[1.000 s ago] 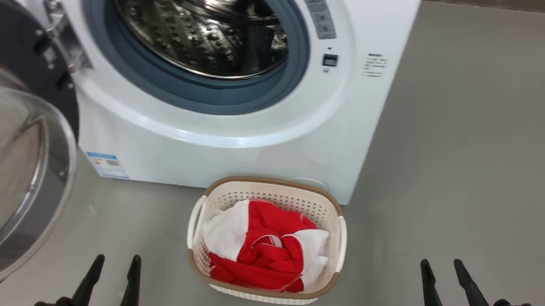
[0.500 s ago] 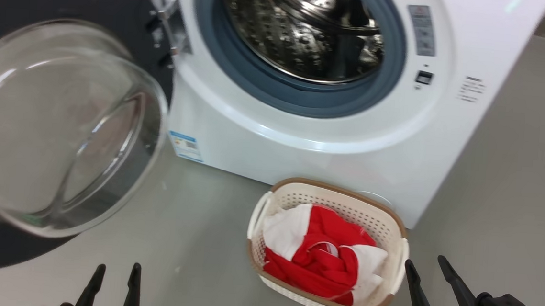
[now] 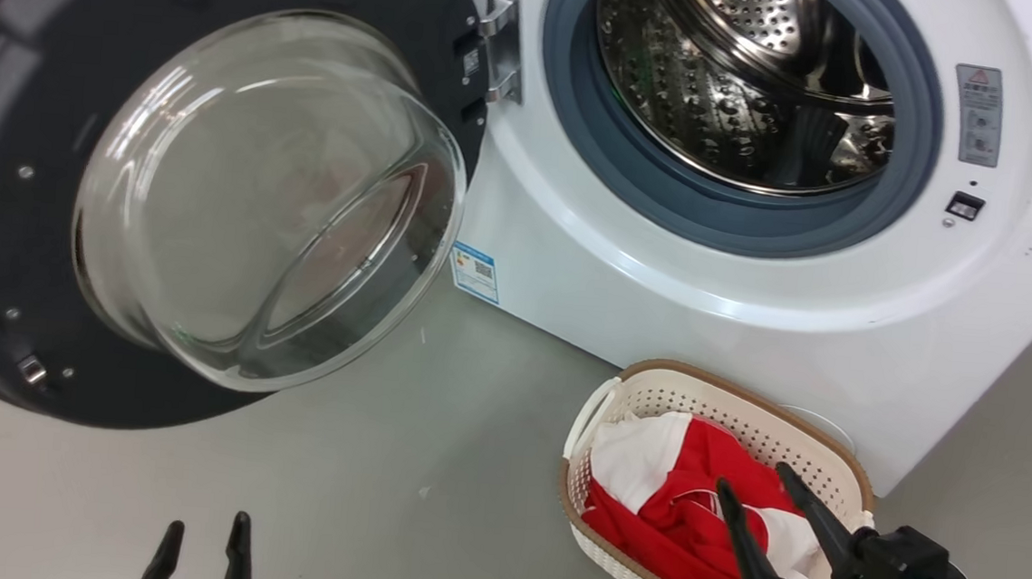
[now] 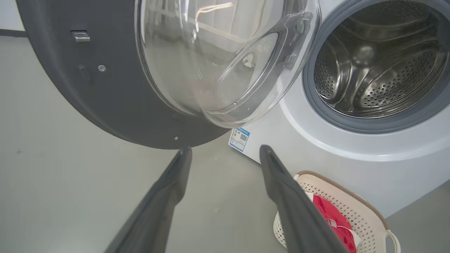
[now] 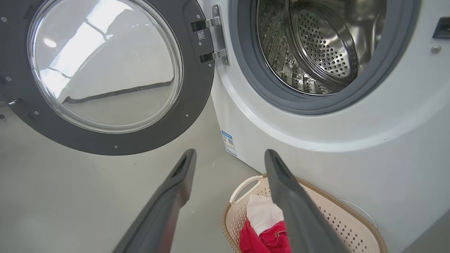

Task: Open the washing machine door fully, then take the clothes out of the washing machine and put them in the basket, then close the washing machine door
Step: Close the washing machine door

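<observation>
- You are looking at one washing machine [image 3: 662,282] standing on the grey floor [image 3: 374,498]. Its one perforated steel drum [image 3: 748,88] is showing inside the grey gasket [image 3: 634,166].
- One washing machine door [image 3: 205,186] is hanging swung wide open at the machine's left side, on two hinge brackets [image 3: 500,39].
- One basket [image 3: 726,400] is sitting on the floor, just before the machine's lower right corner. It is holding the clothes [image 3: 665,491], a red-and-white bundle whose pieces you cannot count.
- Your two grippers are both standing spread wide and gripping nothing. The left gripper [image 3: 207,522] is hovering over bare floor, and the right gripper [image 3: 753,474] is hovering over the basket.
</observation>
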